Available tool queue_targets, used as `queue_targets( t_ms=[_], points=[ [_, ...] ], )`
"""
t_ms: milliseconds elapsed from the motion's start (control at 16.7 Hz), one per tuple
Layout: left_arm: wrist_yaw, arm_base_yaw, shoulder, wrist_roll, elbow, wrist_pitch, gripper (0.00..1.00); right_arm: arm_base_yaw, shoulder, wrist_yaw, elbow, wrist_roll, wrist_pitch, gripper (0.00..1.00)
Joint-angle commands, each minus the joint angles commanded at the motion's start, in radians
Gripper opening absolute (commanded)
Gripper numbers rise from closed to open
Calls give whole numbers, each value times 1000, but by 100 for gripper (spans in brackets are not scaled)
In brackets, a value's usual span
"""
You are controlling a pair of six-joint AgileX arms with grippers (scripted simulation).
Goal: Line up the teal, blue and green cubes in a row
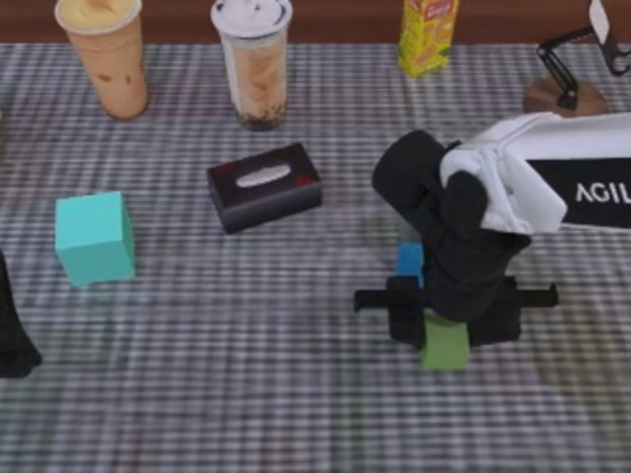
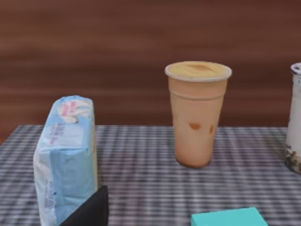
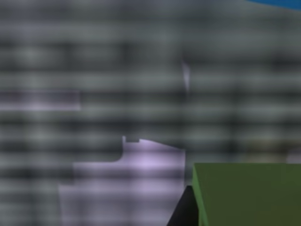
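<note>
On the checked cloth (image 1: 246,325), right of centre: the right gripper (image 1: 449,330) is low over the green cube (image 1: 446,345), most of the cube showing from above.
Right pincer: black fingers (image 1: 406,320) stand on either side of the green cube; whether they are pressing on it or a little apart from it cannot be told.
Green cube: on the cloth under the right gripper; the right wrist view shows its top face close up, with one dark finger edge against its side.
Blue cube (image 1: 409,260): just behind the green cube, partly hidden by the right arm; only a sliver shows in the right wrist view.
Teal cube (image 1: 94,236): at the table's left, well apart from the other two; a corner of it shows in the left wrist view.
Left gripper (image 1: 12,340): parked at the left edge, only partly in view; its pincer state cannot be told.
Tissue box (image 1: 264,185): between the teal cube and the right arm, turned at an angle.
Back row: orange drink (image 1: 104,54), milk tea cup (image 1: 253,59), yellow carton (image 1: 427,34), lamp (image 1: 572,69).
Left wrist view: a light-blue packet (image 2: 66,160) stands near the orange drink.
</note>
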Motion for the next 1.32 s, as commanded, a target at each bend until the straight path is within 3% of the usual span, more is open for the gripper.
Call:
queue_targets(
  t_ms=[60,840,1320],
  points=[
    [0,0,0,0,0,0,100,0,0,0,0,0,0,0],
    [0,0,0,0,0,0,100,0,0,0,0,0,0,98],
    [0,0,0,0,0,0,100,0,0,0,0,0,0,100]
  ],
)
